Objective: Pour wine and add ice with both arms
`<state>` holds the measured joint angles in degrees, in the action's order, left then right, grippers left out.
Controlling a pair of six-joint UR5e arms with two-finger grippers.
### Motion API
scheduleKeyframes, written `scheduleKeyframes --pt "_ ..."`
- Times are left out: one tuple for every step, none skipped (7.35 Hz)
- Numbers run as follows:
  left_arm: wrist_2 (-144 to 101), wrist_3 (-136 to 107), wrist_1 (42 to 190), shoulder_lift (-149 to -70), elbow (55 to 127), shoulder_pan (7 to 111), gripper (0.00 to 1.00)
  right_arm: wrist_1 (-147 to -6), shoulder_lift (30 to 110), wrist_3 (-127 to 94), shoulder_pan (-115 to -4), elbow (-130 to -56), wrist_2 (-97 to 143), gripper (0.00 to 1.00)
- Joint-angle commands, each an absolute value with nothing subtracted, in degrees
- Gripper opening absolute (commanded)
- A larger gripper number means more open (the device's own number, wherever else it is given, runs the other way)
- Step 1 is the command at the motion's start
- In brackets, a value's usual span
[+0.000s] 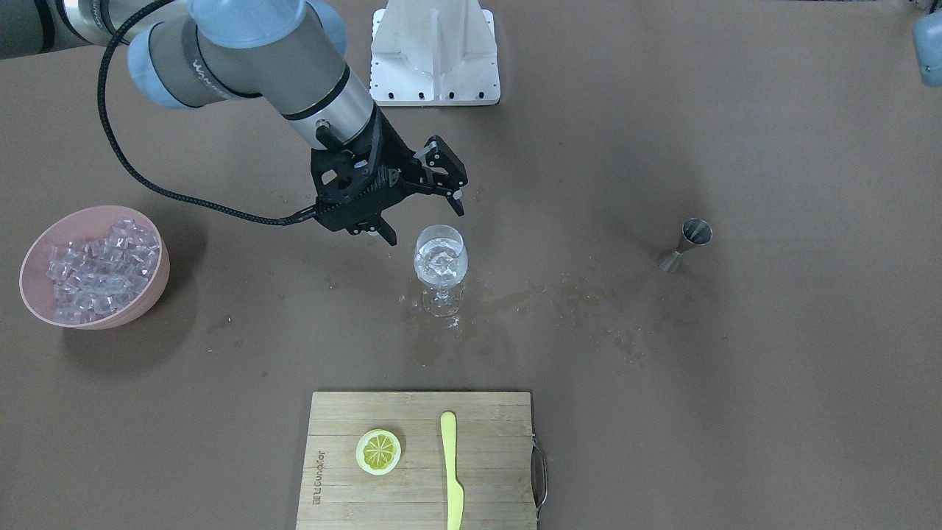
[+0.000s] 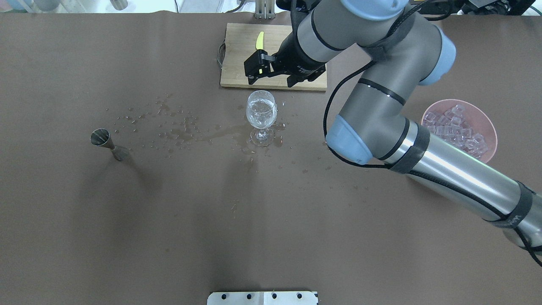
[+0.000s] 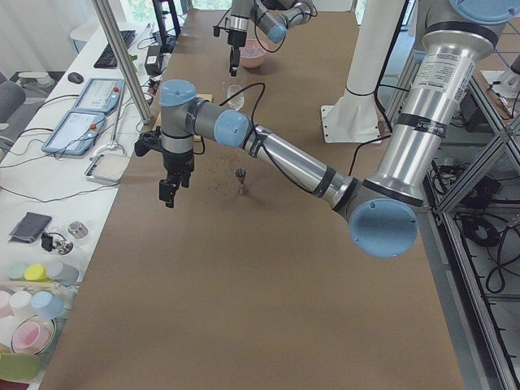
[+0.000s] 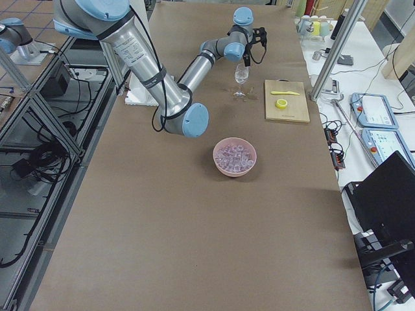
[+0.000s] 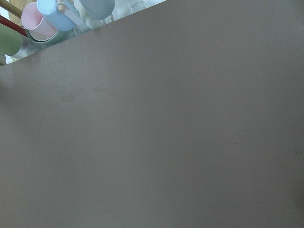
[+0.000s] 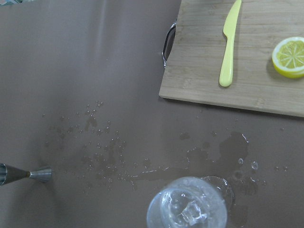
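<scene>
The right pincer [image 1: 423,218] is held open and empty, just above and beside the rim of the glass [image 1: 441,258]. The glass holds a little wine [image 1: 440,274] and some ice [image 6: 190,213], so the ice-adding step is judged to be in hand. More cubes must be fetched from the heap [image 1: 99,269] in the pink bowl [image 1: 158,283], well to the right.

The pincer should be raised clear of the rim before any sideways swing, since the stemmed glass is likely top-heavy and stands in a spill [image 1: 515,298]. A wet cube is probably slippery, so it is best gripped squarely. It should be released low over the mouth, so that splashing is kept down.

Between glass and bowl the tabletop [image 1: 736,405] is bare, and a straight path is allowed. On the far side a board [image 1: 486,471] with a lemon slice [image 1: 378,451] and a knife [image 1: 452,471] lies near the glass. A jigger [image 1: 686,244] stands well to the left. The tabletop edges are well apart from the glass.

The left pincer [image 3: 169,193] hangs over bare tabletop left of the jigger. It is open.
</scene>
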<state>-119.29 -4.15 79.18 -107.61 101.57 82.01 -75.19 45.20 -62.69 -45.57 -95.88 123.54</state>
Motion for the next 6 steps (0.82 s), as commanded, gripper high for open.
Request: scheduleKeyframes --pt "-119.9 -4.1 79.1 -107.1 101.9 85.7 0.98 -84.0 53.2 -58.9 -55.1 -103.8 132.3 1.00" --pt "-120.0 -4.0 78.8 -106.4 102.3 86.2 0.98 -84.5 59.5 -52.4 -60.7 -105.3 136.7 1.00" --pt "-122.2 -4.0 78.6 -105.9 102.2 87.1 0.98 -86.6 64.1 -45.0 -66.0 -105.2 139.5 1.00" --pt "-124.4 -4.0 78.8 -104.3 102.2 87.3 0.98 -89.7 67.3 -36.7 -68.7 -105.0 139.0 1.00" --pt "-124.7 -4.0 78.9 -102.9 102.2 87.4 0.98 -94.9 69.8 -28.1 -71.1 -104.6 137.0 1.00" --pt "-124.7 -2.6 78.8 -101.6 101.9 87.8 0.98 -100.9 70.3 -21.3 -73.1 -102.8 133.4 1.00"
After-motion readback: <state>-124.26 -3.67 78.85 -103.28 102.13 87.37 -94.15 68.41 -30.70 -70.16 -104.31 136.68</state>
